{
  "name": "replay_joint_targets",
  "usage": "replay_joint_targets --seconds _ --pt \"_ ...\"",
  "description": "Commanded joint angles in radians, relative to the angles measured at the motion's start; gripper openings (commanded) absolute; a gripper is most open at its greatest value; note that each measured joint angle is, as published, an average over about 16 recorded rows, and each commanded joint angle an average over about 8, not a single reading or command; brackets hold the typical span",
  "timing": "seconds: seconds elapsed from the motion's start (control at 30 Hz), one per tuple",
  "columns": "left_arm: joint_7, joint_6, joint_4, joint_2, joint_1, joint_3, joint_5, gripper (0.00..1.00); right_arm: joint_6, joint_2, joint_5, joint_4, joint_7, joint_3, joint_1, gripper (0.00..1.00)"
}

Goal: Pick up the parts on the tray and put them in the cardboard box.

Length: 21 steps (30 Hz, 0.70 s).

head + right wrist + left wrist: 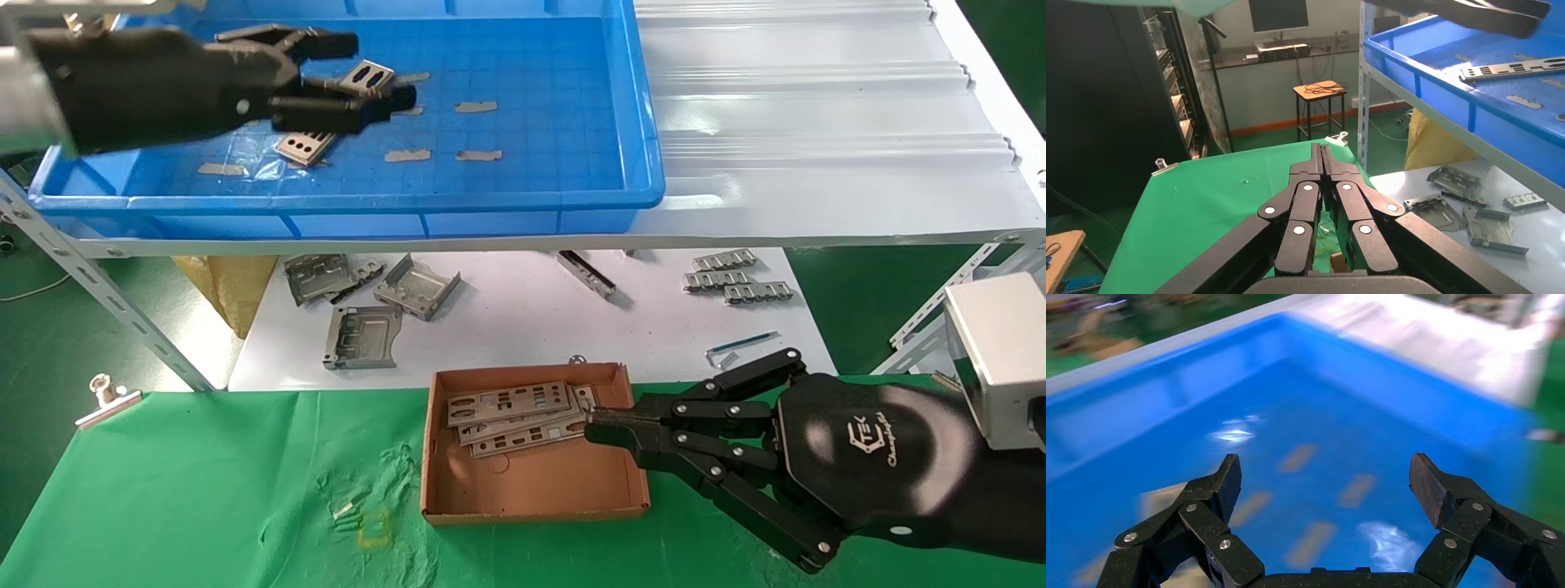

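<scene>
The blue tray [507,200] sits on the upper shelf at the left. One silver part [304,147] lies on its floor among tan tape scraps. It also shows in the right wrist view [1511,67]. My left gripper [372,69] hovers open and empty just above that part, and the left wrist view [1327,478] shows only tray floor [1389,416] between the jaws. The cardboard box [531,490] stands on the green cloth and holds several parts [507,404]. My right gripper [598,425] is shut and empty, its tip over the box's right side [1321,150].
Folded grey brackets [359,335] and ribbed strips [735,282] lie on the white sheet under the shelf. The white corrugated sheet [817,122] covers the shelf right of the tray. A slanted shelf strut [106,302] and a binder clip [106,400] are at the left.
</scene>
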Motion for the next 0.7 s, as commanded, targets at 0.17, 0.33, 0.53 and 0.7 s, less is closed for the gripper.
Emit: replay_joint_targets --seconds 0.17,0.33,0.53,0.7 --pt "0.033 -0.124 0.226 0.104 -0.119 0.051 0.111 1.00 0.000 0.000 0.000 0.000 0.000 0.000 0.000 0.00" --pt "0.050 -0.154 0.323 0.139 -0.163 0.074 0.149 1.00 0.000 0.000 0.000 0.000 0.000 0.000 0.000 0.00" --pt "0.076 -0.171 0.392 0.164 -0.190 0.085 0.167 0.68 0.000 0.000 0.000 0.000 0.000 0.000 0.000 0.00" --pt "0.098 -0.186 0.426 0.180 -0.204 0.092 0.177 0.09 0.000 0.000 0.000 0.000 0.000 0.000 0.000 0.00"
